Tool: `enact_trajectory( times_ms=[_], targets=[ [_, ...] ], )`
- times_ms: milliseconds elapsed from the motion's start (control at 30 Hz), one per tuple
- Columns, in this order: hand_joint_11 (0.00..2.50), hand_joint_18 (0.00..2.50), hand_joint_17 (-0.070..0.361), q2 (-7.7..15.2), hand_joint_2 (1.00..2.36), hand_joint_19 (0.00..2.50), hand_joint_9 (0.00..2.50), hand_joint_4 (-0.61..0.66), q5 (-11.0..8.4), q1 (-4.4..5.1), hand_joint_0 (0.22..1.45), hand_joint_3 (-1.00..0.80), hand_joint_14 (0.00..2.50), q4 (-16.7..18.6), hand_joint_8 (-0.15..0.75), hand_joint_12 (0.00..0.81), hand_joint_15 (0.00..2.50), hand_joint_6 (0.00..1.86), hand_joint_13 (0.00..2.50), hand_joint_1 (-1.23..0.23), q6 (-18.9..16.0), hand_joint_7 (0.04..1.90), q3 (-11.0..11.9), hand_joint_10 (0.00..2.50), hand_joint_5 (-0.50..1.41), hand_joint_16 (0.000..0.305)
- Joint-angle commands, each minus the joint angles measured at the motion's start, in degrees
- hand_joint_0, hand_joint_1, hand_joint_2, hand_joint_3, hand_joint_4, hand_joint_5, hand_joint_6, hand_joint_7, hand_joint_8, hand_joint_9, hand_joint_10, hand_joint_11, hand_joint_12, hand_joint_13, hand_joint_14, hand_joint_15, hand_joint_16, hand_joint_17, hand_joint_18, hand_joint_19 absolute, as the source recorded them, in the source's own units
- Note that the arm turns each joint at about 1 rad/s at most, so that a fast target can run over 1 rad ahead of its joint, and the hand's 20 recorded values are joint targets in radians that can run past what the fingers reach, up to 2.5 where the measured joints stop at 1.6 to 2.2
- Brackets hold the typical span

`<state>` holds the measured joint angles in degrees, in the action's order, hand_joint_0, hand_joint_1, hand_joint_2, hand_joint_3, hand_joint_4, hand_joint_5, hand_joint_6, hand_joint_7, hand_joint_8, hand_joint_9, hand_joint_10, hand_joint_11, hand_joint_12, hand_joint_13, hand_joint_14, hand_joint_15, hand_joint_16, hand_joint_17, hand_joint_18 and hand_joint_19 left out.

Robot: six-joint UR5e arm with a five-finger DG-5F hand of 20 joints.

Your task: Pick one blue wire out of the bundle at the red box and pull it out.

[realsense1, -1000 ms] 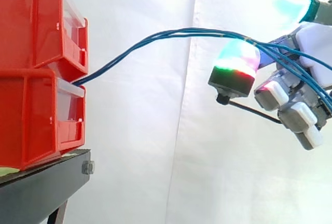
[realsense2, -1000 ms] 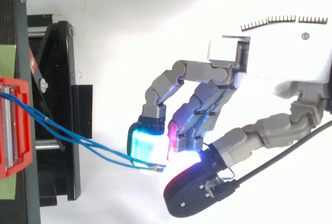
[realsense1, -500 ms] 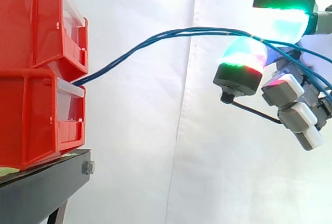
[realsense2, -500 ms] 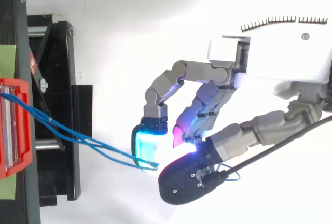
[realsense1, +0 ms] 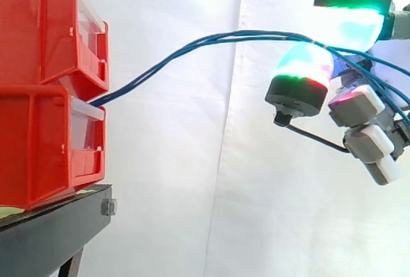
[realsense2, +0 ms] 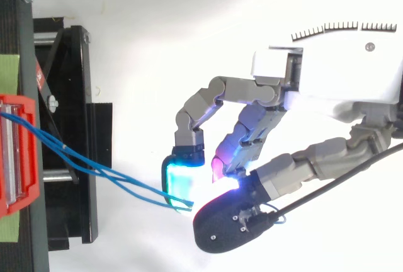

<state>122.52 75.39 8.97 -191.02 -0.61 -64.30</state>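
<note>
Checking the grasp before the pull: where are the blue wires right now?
In the side view, the blue wires arc from the stacked red bins at left across to the hand at right, pinched between its glowing pads.

A black stand [realsense1: 51, 232] carries a red bin [realsense1: 38, 149] directly on its top, reaching nearly to the stand's edge; a second red bin [realsense1: 38, 27] sits stacked on it.

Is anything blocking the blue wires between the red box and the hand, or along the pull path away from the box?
Nothing visible does. The blue wires hang free in the air from the red box to the hand, whose fingers pinch them. The black stand lies below them.
</note>
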Motion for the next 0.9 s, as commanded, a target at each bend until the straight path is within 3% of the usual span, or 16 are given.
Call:
enact_trajectory(
  times_ms=[0,133,233,267,400,467,533,633,700,767,867],
  targets=[
    [0.77,0.88,0.063,0.0,1.02,0.55,1.10,-0.20,0.02,0.00,0.69,-0.24,0.02,0.0,0.236,0.318,0.59,0.96,1.02,-0.75,-0.9,1.16,0.1,0.01,-0.20,0.028],
    [0.78,0.89,0.064,0.0,1.02,0.55,1.14,-0.23,-0.07,0.00,0.71,-0.22,0.02,-0.1,0.239,0.324,0.58,0.96,1.03,-0.74,-2.4,1.20,0.4,0.01,-0.19,0.029],
    [0.78,0.88,0.061,0.0,1.02,0.57,1.14,-0.21,-0.07,0.00,0.78,-0.15,0.02,-0.1,0.271,0.317,0.59,0.97,1.05,-0.74,-2.9,1.36,0.4,0.01,-0.20,0.027],
    [0.79,0.86,0.060,0.0,1.02,0.61,1.13,-0.12,-0.07,0.00,0.81,-0.14,0.02,-0.1,0.287,0.305,0.59,0.97,1.04,-0.74,-2.9,1.46,0.4,0.01,-0.20,0.027],
    [0.80,0.84,0.059,0.0,1.02,0.62,1.09,0.02,-0.16,0.00,0.84,-0.19,0.02,-0.1,0.329,0.304,0.60,0.98,1.04,-0.73,-2.7,1.54,0.4,0.01,-0.22,0.026],
    [0.80,0.84,0.059,0.0,1.02,0.63,1.06,0.03,-0.07,-0.09,0.85,-0.23,0.02,-0.1,0.331,0.305,0.59,0.98,1.04,-0.72,-2.7,1.53,0.3,0.01,-0.23,0.026],
    [0.81,0.84,0.059,0.1,1.02,0.63,1.06,0.01,-0.07,0.00,0.86,-0.27,0.02,-0.1,0.336,0.306,0.59,0.98,1.04,-0.72,-2.7,1.52,0.4,0.01,-0.23,0.026],
    [0.78,0.84,0.058,0.0,1.01,0.63,1.09,-0.12,-0.07,0.00,0.88,-0.38,0.02,-0.1,0.265,0.301,0.60,0.97,1.04,-0.70,-2.4,1.52,0.4,0.01,-0.23,0.026],
    [0.75,0.87,0.058,0.0,1.00,0.63,1.13,-0.30,-0.07,0.00,0.88,-0.46,0.02,-0.1,0.200,0.294,0.60,0.95,1.05,-0.72,-2.1,1.56,0.4,0.01,-0.22,0.026],
    [0.75,0.88,0.057,0.0,1.00,0.65,1.17,-0.36,0.02,0.00,0.88,-0.49,0.02,-0.1,0.201,0.294,0.61,0.95,1.06,-0.72,-2.0,1.56,0.4,0.01,-0.22,0.025],
    [0.75,0.95,0.066,0.0,1.00,0.63,1.19,-0.29,-0.07,0.00,0.81,-0.46,0.02,-0.1,0.192,0.312,0.62,0.94,1.08,-0.79,-2.0,1.47,0.4,0.01,-0.22,0.029]
  ],
)
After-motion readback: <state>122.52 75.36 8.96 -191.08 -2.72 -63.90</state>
